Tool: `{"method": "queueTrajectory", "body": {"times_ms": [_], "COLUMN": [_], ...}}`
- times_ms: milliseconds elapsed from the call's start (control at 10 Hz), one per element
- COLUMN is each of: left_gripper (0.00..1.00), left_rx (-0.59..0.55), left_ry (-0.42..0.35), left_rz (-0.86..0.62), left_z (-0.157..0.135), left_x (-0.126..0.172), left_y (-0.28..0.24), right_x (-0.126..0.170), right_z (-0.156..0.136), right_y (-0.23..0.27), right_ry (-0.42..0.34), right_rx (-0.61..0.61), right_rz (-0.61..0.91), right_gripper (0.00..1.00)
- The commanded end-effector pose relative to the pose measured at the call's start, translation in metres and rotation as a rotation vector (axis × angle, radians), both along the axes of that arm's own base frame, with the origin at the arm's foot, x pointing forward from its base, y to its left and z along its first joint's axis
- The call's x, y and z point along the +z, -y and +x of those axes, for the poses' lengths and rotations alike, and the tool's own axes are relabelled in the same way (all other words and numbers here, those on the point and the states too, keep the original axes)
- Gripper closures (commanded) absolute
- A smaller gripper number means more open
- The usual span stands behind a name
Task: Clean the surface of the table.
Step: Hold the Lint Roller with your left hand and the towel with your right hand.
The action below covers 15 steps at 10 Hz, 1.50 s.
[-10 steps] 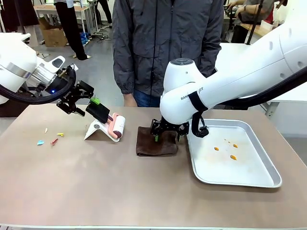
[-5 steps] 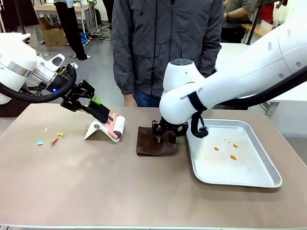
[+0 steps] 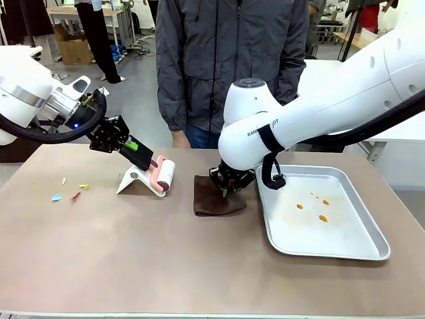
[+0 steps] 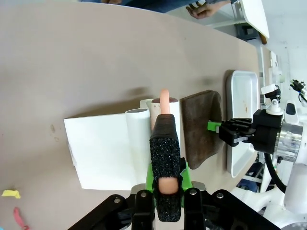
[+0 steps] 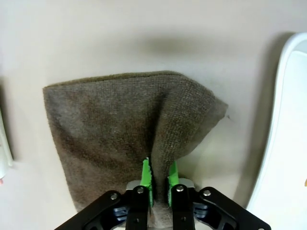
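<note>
The table [image 3: 133, 266] spreads under both pairs of fingers and well beyond them on every side, a smooth, matte, brownish-tan top with a thin pale edge along the robot's side in the front view. The left gripper [image 3: 143, 158] is clenched on the black handle of a lint roller [image 3: 163, 175]. In the left wrist view the handle runs between the two fingers [image 4: 165, 153] and pokes out past their tips, with the white roll [image 4: 173, 115] right at the tips. The roller rests against a white folded stand [image 3: 133, 179] lying under the fingers on the tabletop. The right gripper [image 3: 224, 191] points down, its green pads pinched on a raised fold of a brown cloth [image 3: 214, 203]. In the right wrist view the cloth [image 5: 110, 120] spreads flat ahead of the fingertips [image 5: 147, 175] and to one side of them, while the fold climbs up between them. Just beside these fingers, on the side away from the roller, lies a metal tray [image 3: 358, 246] with a few orange bits [image 3: 323, 218], its rim close to the cloth but apart from it. A few small coloured scraps [image 3: 73, 196] lie well outside the left fingers, past the stand. A person [image 3: 226, 60] stands at the far edge, beyond both grippers. The widest open room is the broad bare stretch between the fingers and the near edge. A narrower bare gap lies between the roller and the cloth, and another between the stand and the scraps.
</note>
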<state>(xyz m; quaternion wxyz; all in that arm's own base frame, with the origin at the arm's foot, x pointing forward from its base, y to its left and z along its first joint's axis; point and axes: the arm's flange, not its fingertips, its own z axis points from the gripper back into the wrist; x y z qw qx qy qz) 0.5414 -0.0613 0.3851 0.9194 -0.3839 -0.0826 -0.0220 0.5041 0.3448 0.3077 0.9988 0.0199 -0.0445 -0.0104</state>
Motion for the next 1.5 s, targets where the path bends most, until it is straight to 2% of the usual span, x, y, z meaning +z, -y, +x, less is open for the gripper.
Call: {"method": "queueTrajectory", "body": {"times_ms": [0,400,600,800,900,1100,1300,1400], "left_gripper": [1.0,1.0,1.0,1.0,1.0,1.0,1.0,1.0], "left_rx": [-0.009,-0.01,-0.007,-0.026,-0.041,0.001,-0.019,0.04], "left_ry": [0.034,0.05,0.074,0.107,0.113,0.141,0.149,0.154], "left_rz": [-0.043,-0.058,-0.124,-0.212,-0.257,-0.315,-0.424,-0.444], "left_z": [0.003,-0.001,-0.009,-0.025,-0.034,-0.054,-0.078,-0.089], "left_x": [-0.001,0.003,0.01,0.025,0.031,0.045,0.055,0.056], "left_y": [0.002,0.002,-0.001,-0.013,-0.02,-0.047,-0.078,-0.095], "right_x": [-0.009,-0.008,0.003,0.027,0.036,0.047,0.05,0.052], "right_z": [0.002,0.003,0.004,0.003,0.001,-0.008,-0.016,-0.022], "right_y": [-0.002,0.001,0.015,0.047,0.062,0.091,0.115,0.125], "right_ry": [-0.017,-0.023,-0.014,0.041,0.032,0.054,0.015,0.001], "right_rx": [-0.034,-0.039,-0.066,-0.06,-0.054,0.037,0.101,0.167], "right_rz": [-0.02,0.001,0.075,0.325,0.458,0.774,1.042,1.196], "right_gripper": [1.0,1.0,1.0,1.0,1.0,1.0,1.0,1.0]}}
